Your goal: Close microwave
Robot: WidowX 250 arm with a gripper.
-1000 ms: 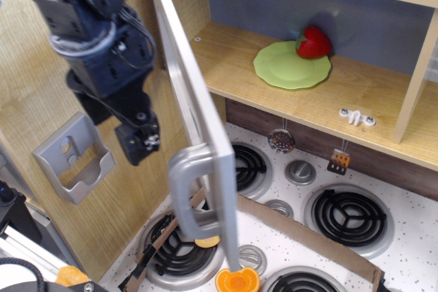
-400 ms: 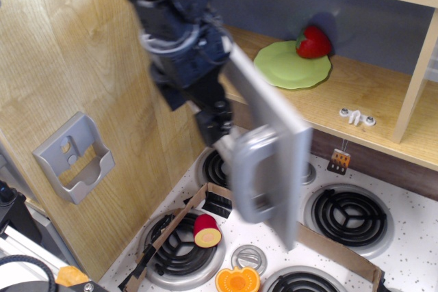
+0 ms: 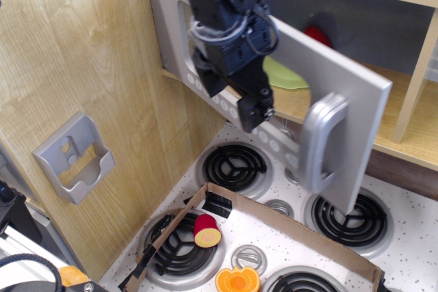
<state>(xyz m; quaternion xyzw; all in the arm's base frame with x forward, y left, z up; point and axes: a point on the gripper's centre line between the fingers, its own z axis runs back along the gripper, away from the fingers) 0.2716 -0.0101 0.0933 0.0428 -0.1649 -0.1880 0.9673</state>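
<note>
Observation.image view, microwave (image 3: 342,94) door half-shut, fingers (image 3: 254,111) against door front

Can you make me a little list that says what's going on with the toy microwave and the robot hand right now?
microwave door: partly shut, swung across the opening
handle: silver loop, on the door's free edge
gripper: pressed against the door front, holding nothing visible
inside: green plate, mostly hidden
below: stove burners

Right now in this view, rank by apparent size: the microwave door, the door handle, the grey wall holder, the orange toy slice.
1. Microwave door
2. Handle and wall holder: look alike, and the handle's nearness makes ranking unsure
3. Orange slice
</note>
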